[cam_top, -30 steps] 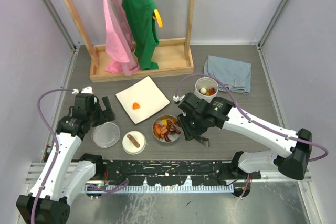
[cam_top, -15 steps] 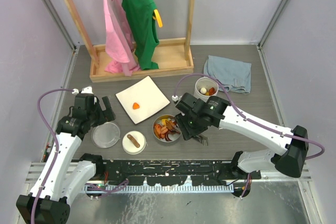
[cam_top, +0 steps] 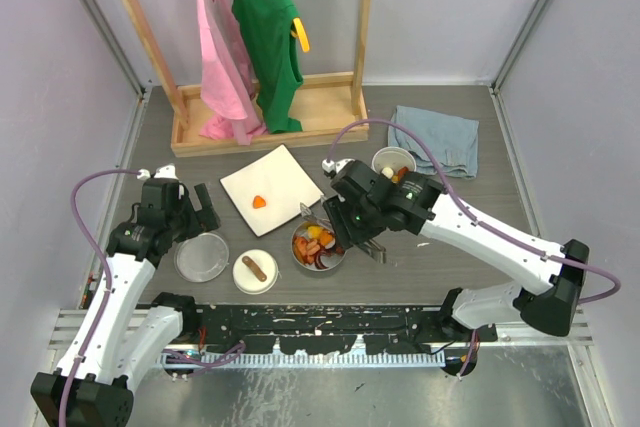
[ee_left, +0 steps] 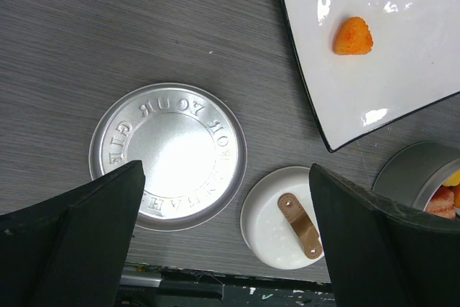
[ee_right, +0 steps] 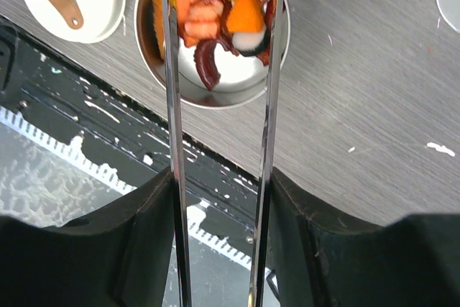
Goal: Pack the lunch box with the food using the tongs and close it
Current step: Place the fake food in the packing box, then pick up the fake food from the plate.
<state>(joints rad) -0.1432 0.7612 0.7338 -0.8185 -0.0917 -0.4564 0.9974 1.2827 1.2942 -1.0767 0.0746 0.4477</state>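
We see a grey counter (cam_top: 450, 272) with a wooden rack (cam_top: 270, 132) at its far side, carrying a pink garment (cam_top: 225, 72) and a green one (cam_top: 268, 47). A blue-grey cloth (cam_top: 435, 140) lies far right. A white square plate (cam_top: 290, 182) sits near the middle and bears one orange piece (ee_left: 353, 36). The right hand (cam_top: 350, 235) hangs over the near middle, pinching the tongs (ee_right: 172, 106) between its fingers. The tongs' two arms stand apart, and their tips reach over the wide tin (ee_right: 230, 90). That tin sits just near of the plate and holds orange, red and dark food. The left hand (cam_top: 198, 209) is spread wide, gripping nothing, above the flat lid (ee_left: 167, 156), which lies at the near left. The tall cup (cam_top: 392, 162), with food inside, stands right of the plate, near the cloth. The small dish (ee_left: 262, 229) sits between lid and tin and has a brown strap handle (ee_left: 300, 225)
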